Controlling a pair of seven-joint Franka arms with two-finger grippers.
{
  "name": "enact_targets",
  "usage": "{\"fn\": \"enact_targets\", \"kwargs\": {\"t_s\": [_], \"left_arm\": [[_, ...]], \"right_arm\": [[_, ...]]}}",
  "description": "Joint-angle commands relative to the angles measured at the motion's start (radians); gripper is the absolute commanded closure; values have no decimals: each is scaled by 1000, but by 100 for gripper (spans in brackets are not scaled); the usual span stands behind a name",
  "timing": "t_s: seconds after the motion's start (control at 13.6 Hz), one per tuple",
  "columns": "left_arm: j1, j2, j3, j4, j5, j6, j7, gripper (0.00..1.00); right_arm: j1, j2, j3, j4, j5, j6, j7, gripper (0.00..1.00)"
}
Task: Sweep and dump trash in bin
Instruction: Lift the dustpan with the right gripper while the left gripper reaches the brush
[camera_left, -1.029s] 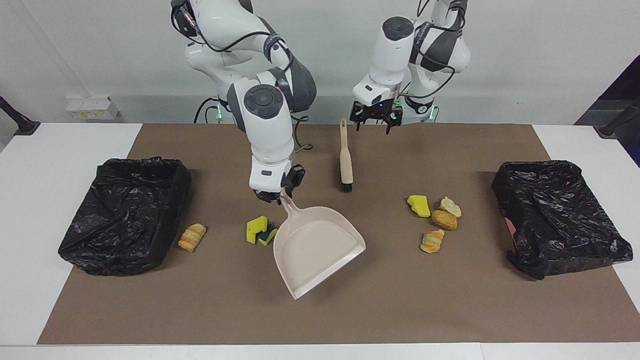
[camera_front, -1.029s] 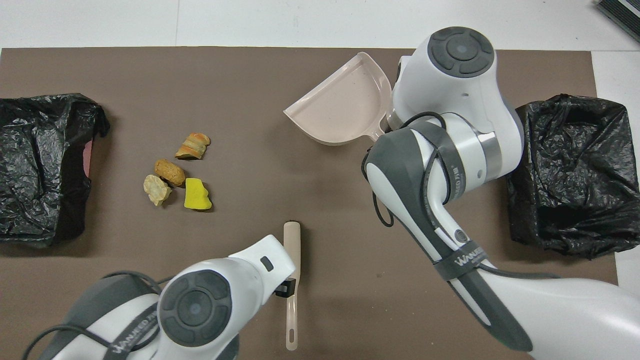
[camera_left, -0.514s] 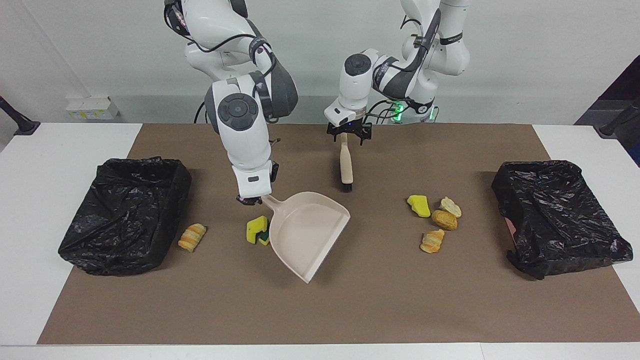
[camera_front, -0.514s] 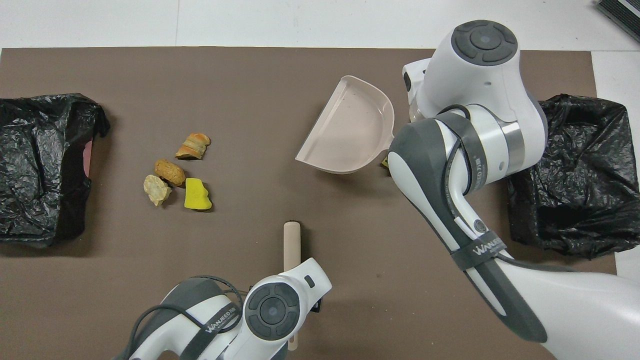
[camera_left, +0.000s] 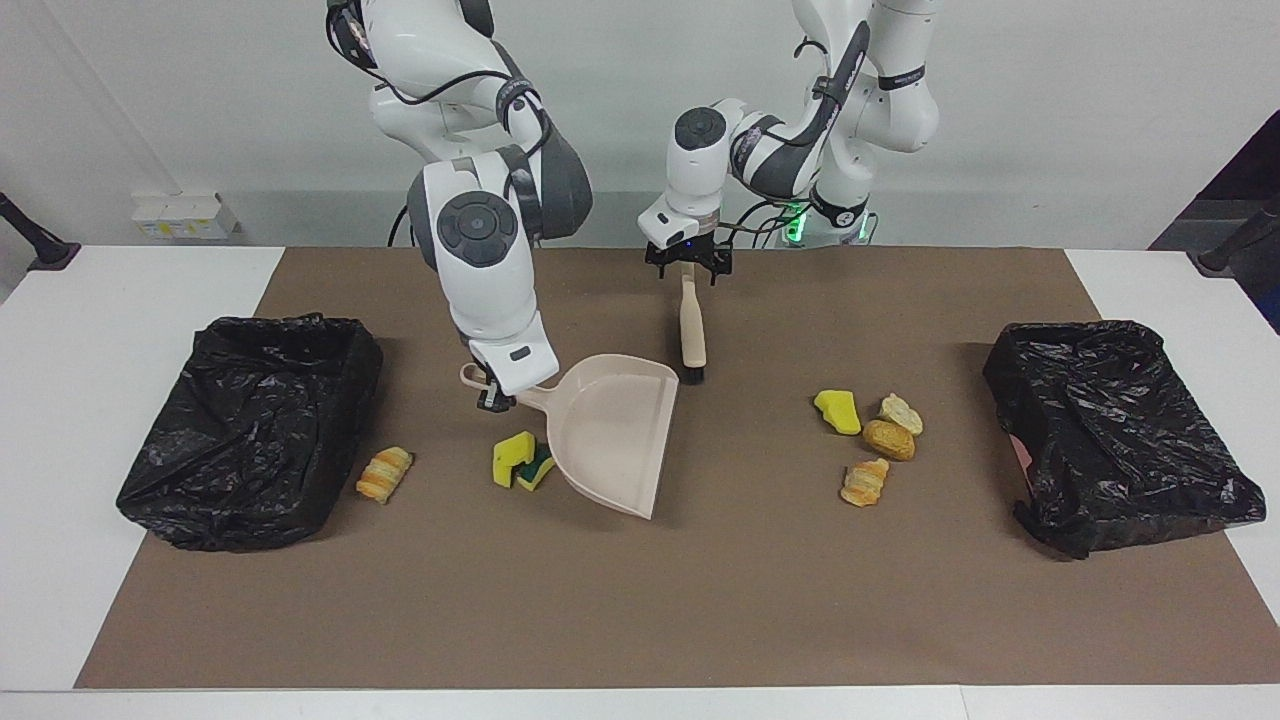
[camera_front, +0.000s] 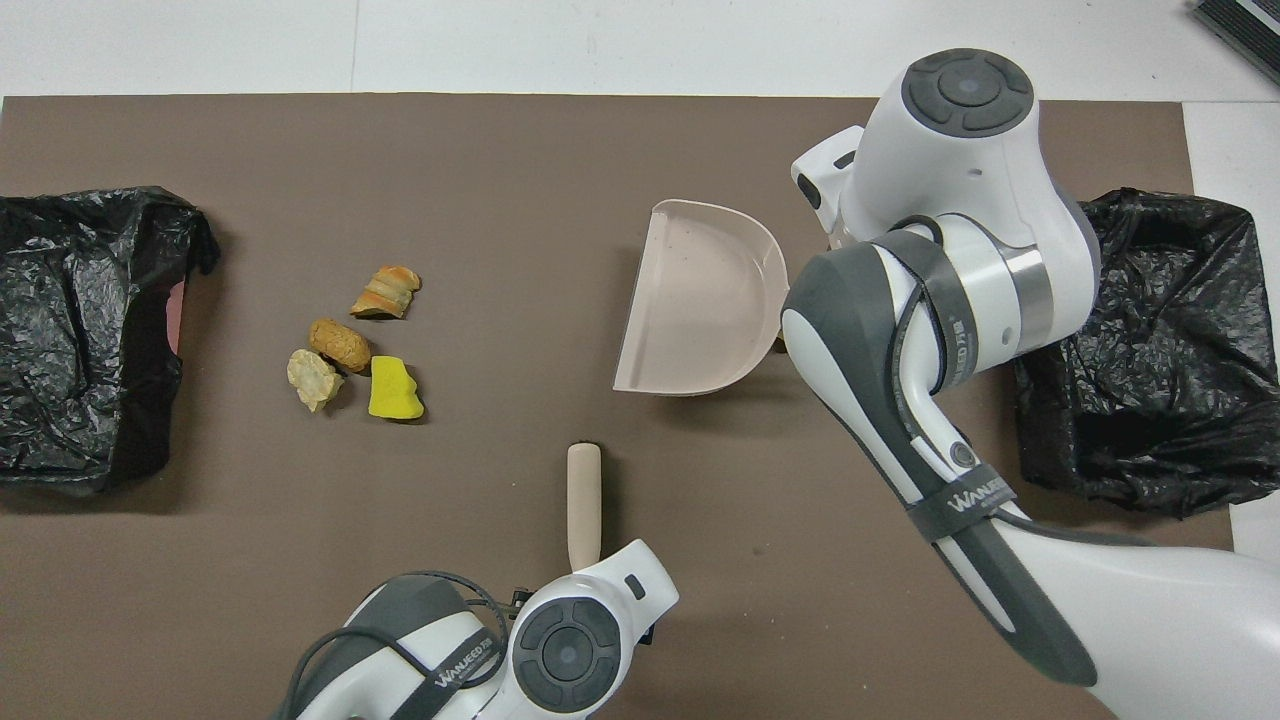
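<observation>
Since the earlier frame the dustpan has swung toward nine o'clock in the right hand, clamped on its handle, beside the yellow-and-green sponges, while the left hand hangs wide open over the brush

Your right gripper, clamped on the handle of the beige plastic dustpan, has swung the pan round: a second ago its open mouth pointed away from the robots, and now it faces the left arm's end of the table, the pan lying closer to the long beige brush. Your left gripper, fingers spread, has come down from beside the brush's handle end to straddle it.
</observation>
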Motion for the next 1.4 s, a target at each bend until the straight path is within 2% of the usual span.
{"fn": "enact_targets", "kwargs": {"t_s": [0.0,0.22,0.29,0.37,0.44,0.51,0.88,1.03,1.18,1.32], "left_arm": [[-27,-25,20,-42,-14,27,-24,0],[-28,-25,20,-48,-14,27,-22,0],[-27,-25,20,-47,-14,27,-24,14],[-27,-24,20,-47,-14,27,-24,42],[-27,-25,20,-47,-14,22,-24,75],[-27,-24,21,-44,-14,22,-22,100],[8,-10,28,20,-13,-30,1,100],[48,-12,28,68,-11,-109,5,100],[134,-35,31,122,-2,-244,16,100],[276,-59,32,178,0,-344,21,100]], "right_arm": [[-9,-44,10,-56,-36,13,-32,100],[-5,-58,10,-89,-37,44,-49,100],[0,-59,9,-95,-39,53,-50,100],[0,-59,10,-97,-56,58,-64,100],[0,-61,12,-97,-63,58,-73,100],[-2,-61,12,-99,-63,64,-75,100],[8,-66,13,-135,-63,105,-73,100],[18,-73,15,-172,-60,157,-70,100],[20,-78,16,-201,-56,191,-70,100],[46,-78,19,-239,-56,240,-69,100]]}}
